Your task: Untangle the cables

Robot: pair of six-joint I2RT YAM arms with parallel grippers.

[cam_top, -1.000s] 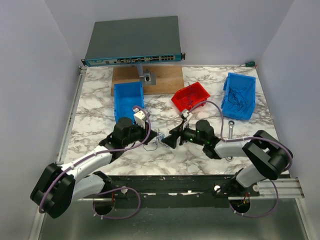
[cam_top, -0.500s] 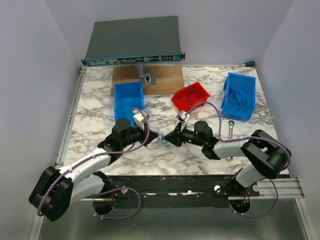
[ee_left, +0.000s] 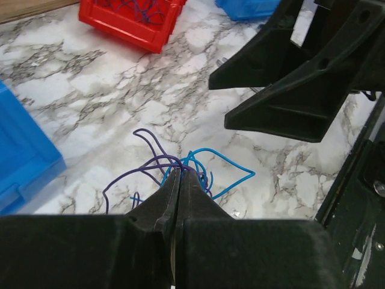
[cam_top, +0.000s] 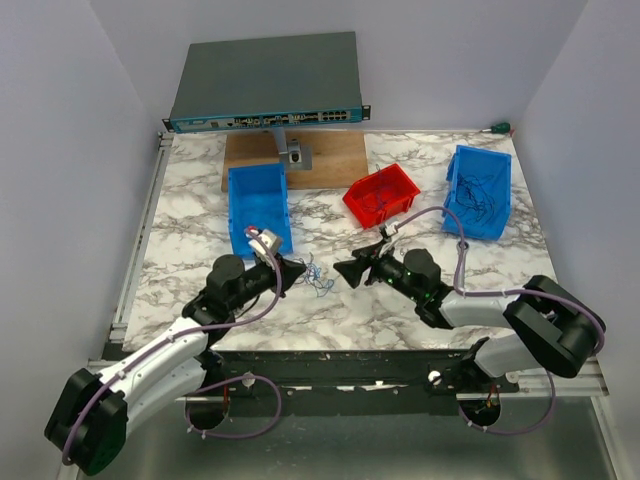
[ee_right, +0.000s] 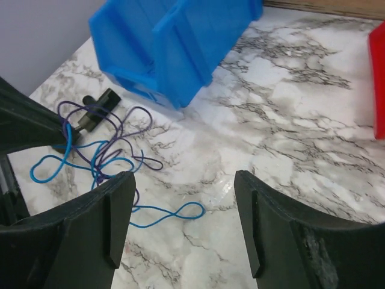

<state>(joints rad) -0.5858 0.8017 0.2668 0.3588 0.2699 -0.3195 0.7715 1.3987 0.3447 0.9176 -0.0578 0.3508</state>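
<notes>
A small tangle of blue and purple cables lies near the centre of the marble table, between two grippers. The left gripper is clenched on the strands. The right gripper hangs released just to their right; it should pinch one blue loop, then draw away gently.

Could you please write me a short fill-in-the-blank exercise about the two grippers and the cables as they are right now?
1. The left gripper is ___ on the cables.
2. The right gripper, holding nothing, is ___.
3. The cables are purple and ___.

Missing words: shut; open; blue.
</notes>
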